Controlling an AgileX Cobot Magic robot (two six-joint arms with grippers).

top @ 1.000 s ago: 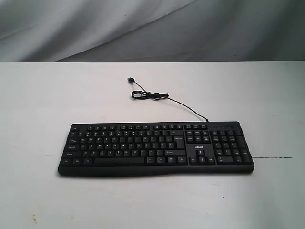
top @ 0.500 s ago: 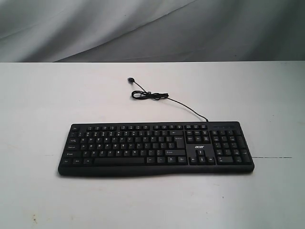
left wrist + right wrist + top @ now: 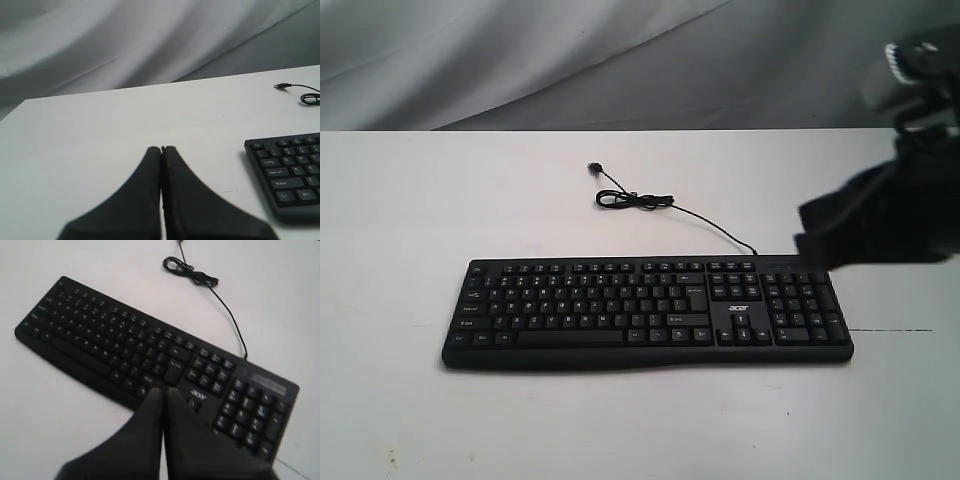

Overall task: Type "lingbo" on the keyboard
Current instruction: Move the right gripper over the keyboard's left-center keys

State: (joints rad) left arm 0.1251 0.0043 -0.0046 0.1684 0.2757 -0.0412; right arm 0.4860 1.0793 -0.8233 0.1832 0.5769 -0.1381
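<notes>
Keyboard point(image 3: 647, 312) lies flat on white table point(image 3: 410, 200), centre-front, long edge toward the exterior camera, number pad at right; unmoved since half a second ago. New: right arm point(image 3: 880, 220) has entered the exterior view from the right edge, a blurred dark mass over the table just behind the number-pad end; earlier frames had no arm in sight. Right gripper point(image 3: 163, 390): fingers pressed together, nothing between them; its wrist view puts the tips over the keyboard's front edge beside the acer logo point(image 3: 198, 395); contact with keys cannot be told. Left gripper point(image 3: 161, 148): likewise closed tight and empty, over bare table off the keyboard's left end, apart from it; not seen in the exterior view. Cable point(image 3: 660, 205) leaves the back edge, makes one small coil, plug point(image 3: 593, 167) loose on table, same as before. Grey cloth point(image 3: 520, 60) behind. Right arm cut by frame edge and motion-smeared; key legends unreadable in right wrist view.
</notes>
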